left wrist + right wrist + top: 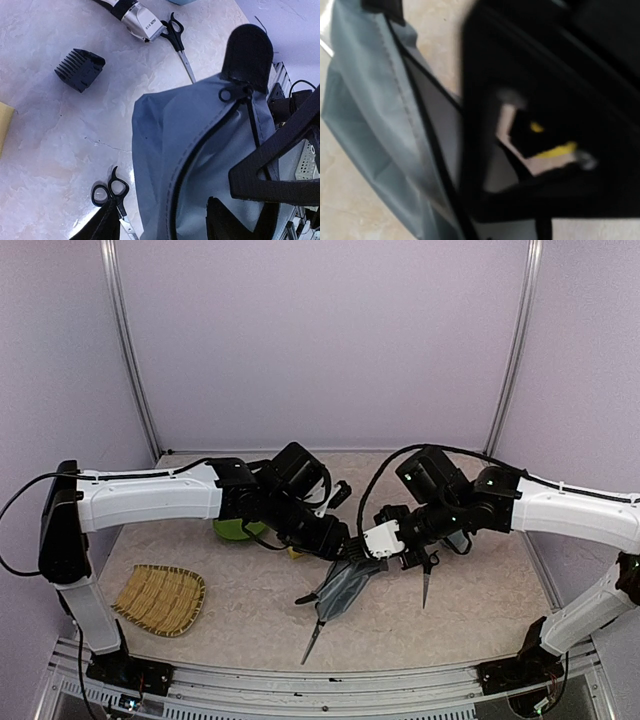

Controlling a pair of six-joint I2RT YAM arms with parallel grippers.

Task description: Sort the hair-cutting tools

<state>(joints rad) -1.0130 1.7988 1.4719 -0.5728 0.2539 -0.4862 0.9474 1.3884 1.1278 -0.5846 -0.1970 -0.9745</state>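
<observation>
The grey pouch (345,590) is held up above the table's middle, its zipper open (190,150). My right gripper (375,550) is shut on the pouch's zipper end; its black fingertip (248,55) shows there. My left gripper (165,225) is open, its fingers (100,225) standing either side of the pouch's zipper edge. One pair of scissors (112,192) lies beside the pouch. A second pair (177,37) lies next to the black-and-silver clipper (137,17). The black guard (80,69) sits apart on the table. The right wrist view is blurred, showing mostly the black gripper.
A woven bamboo tray (160,598) lies front left. A green bowl (235,530) sits under the left arm. The yellow sponge's edge (3,125) shows left of the guard. Both arms crowd the centre above the pouch.
</observation>
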